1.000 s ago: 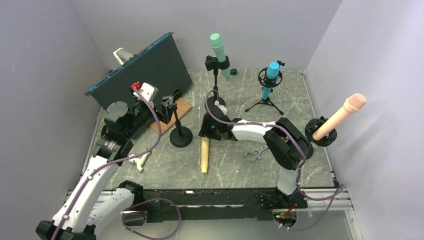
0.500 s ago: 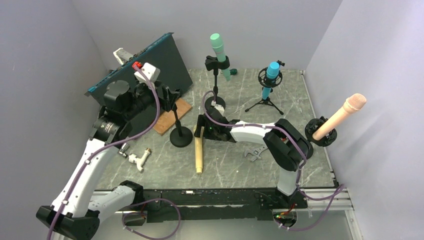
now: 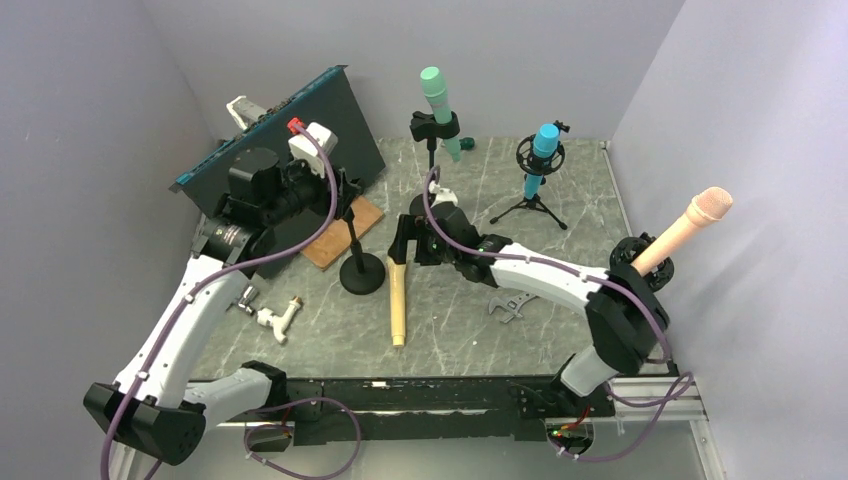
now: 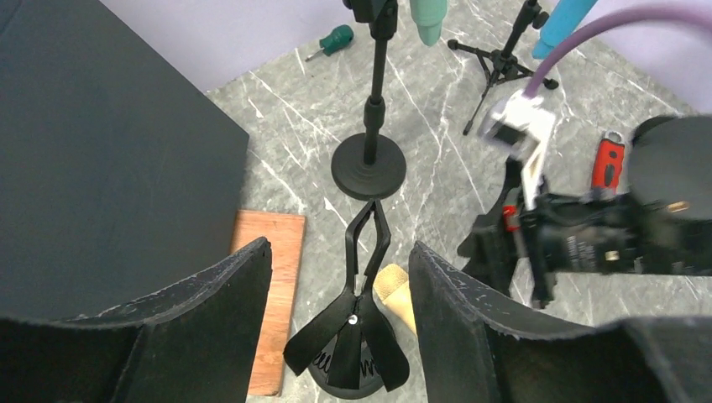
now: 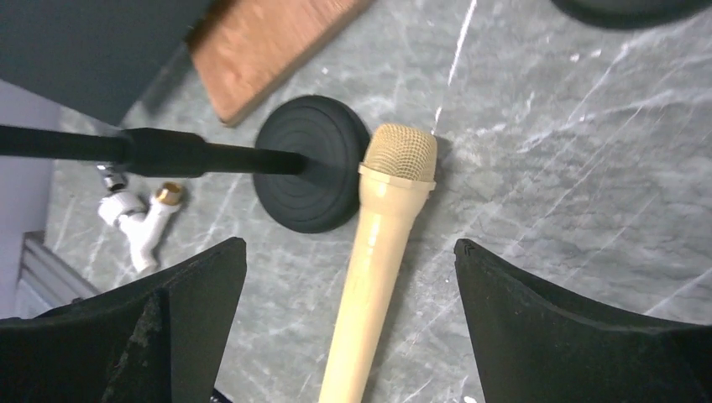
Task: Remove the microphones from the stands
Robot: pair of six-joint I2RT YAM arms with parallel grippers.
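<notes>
Because the beige cylindrical microphone [image 3: 398, 305] lies flat with its mesh head just beside the round base of the empty black clip stand [image 3: 361, 272], removal appears complete. The right gripper [image 5: 348, 243] hangs over it, right of that stand, jaws spread wide, gripping nothing. The left gripper [image 4: 340, 248] brackets the stand's clip, fingers apart, seemingly to steady it. Microphones: four, counting a green microphone [image 3: 436, 92], a blue microphone [image 3: 545, 140] and a pink microphone [image 3: 700, 215], each mounted, behind or right of the stand. Grippers: two.
</notes>
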